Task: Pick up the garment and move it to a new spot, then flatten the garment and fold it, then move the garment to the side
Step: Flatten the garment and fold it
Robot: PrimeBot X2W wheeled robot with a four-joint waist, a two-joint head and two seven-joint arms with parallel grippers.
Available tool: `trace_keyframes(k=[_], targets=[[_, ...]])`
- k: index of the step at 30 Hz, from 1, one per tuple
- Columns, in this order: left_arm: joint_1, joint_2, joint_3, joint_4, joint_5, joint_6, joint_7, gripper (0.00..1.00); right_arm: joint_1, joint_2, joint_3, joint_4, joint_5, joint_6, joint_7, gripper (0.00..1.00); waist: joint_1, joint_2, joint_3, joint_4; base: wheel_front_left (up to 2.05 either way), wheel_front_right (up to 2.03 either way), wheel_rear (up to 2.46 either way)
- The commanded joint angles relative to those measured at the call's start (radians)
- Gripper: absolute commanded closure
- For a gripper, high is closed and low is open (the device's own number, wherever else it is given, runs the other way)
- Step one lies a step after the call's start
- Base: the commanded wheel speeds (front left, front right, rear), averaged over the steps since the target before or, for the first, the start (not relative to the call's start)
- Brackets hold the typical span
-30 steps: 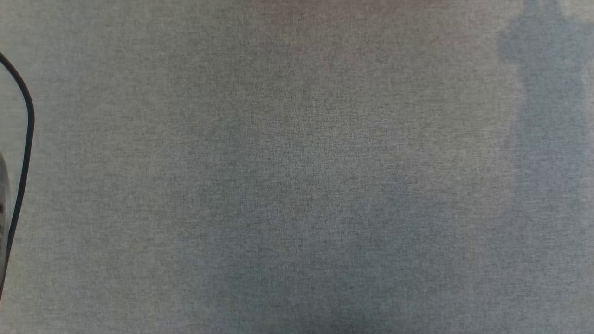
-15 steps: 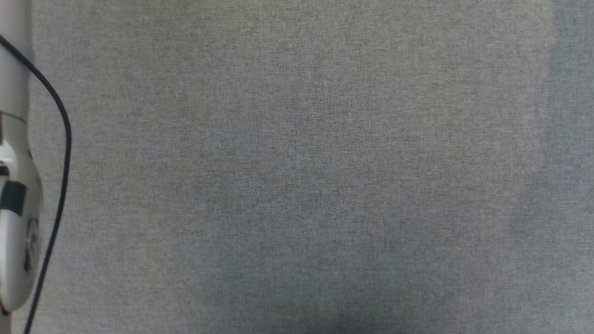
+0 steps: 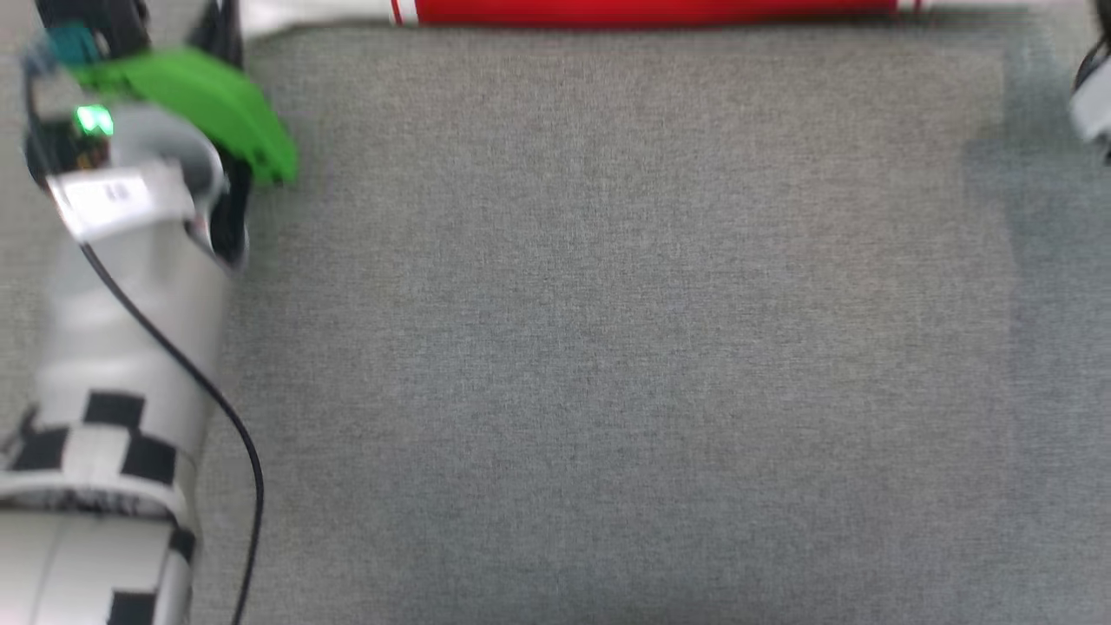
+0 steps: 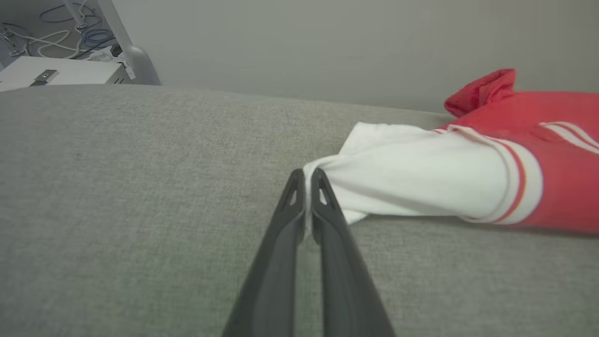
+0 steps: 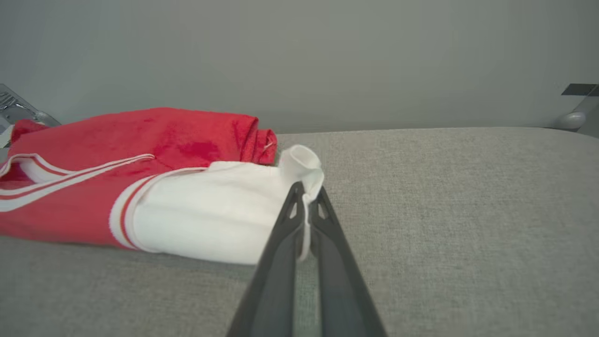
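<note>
Left gripper (image 4: 306, 175): jaws closed, pinching the edge of a white sleeve (image 4: 421, 187); a sliver of white shows between the fingers. Right gripper (image 5: 306, 189): same, closed on the other sleeve (image 5: 206, 220), with the cuff bunched up over the tips.

Outward from the left fingers, the sleeve runs off to that view's right into the red body of the garment (image 4: 552, 164). Outward from the right fingers it mirrors that: sleeve, then red body, off to that view's left. So the garment hangs between my two hands, one sleeve each, body resting on the grey surface (image 3: 608, 347).

In the head view it's a red strip along the top edge, at the far side of the surface. My left forearm (image 3: 113, 330) is at the left and a bit of the right arm (image 3: 1094, 108) is at the top right.

Key relation: the long axis runs sleeve to sleeve, left to right across me, with the grippers at its two ends. Neither arm is nearer, since each owns an end.

My read: whichever way I carry it, both arms need to travel together at the same spacing. Closing in slackens the body, and spreading loads the pinches. Both grips sit near the fabric edge, so a slip is my worry.
</note>
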Motion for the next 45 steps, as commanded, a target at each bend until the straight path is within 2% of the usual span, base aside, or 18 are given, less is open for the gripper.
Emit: trace_keyframes(k=[1, 7, 17, 27, 33, 37, 45], targets=[[0.056, 0.0, 0.0, -0.017, -0.015, -0.005, -0.013, 1.0, 0.054, -0.005, 0.005, -0.02, 0.023, -0.002, -0.013, 1.0, -0.0001, 0.0, -0.053, -0.001, 0.0, 0.0, 0.0], [0.257, 0.01, 0.006, -0.115, -0.023, 0.004, -0.034, 1.0, 0.249, -0.012, 0.003, -0.077, 0.073, -0.002, -0.047, 1.0, -0.0001, 0.0, -0.143, -0.008, 0.0, 0.0, 0.0], [0.6, 0.047, 0.016, -0.355, -0.035, 0.095, 0.004, 1.0, 0.527, 0.003, -0.052, -0.134, 0.103, -0.002, -0.067, 1.0, -0.0001, 0.0, -0.3, -0.014, 0.0, 0.0, 0.0], [0.976, 0.079, 0.04, -0.718, -0.084, 0.216, 0.148, 1.0, 0.816, 0.043, -0.176, -0.188, 0.113, -0.002, -0.063, 1.0, -0.0001, 0.0, -0.413, -0.006, 0.0, 0.0, 0.0], [1.163, 0.098, 0.048, -0.889, -0.104, 0.278, 0.221, 1.0, 0.963, 0.073, -0.267, -0.223, 0.083, -0.002, -0.034, 1.0, -0.0001, 0.0, -0.46, 0.0, 0.0, 0.0, 0.0], [1.262, 0.106, 0.049, -0.964, -0.111, 0.313, 0.257, 1.0, 1.059, 0.1, -0.346, -0.253, 0.059, -0.002, -0.012, 1.0, -0.0001, 0.0, -0.485, 0.007, 0.0, 0.0, 0.0], [1.344, 0.101, 0.05, -1.031, -0.126, 0.343, 0.278, 1.0, 1.193, 0.185, -0.492, -0.328, -0.034, -0.002, 0.052, 1.0, -0.0001, 0.0, -0.495, 0.024, 0.0, 0.0, 0.0]])
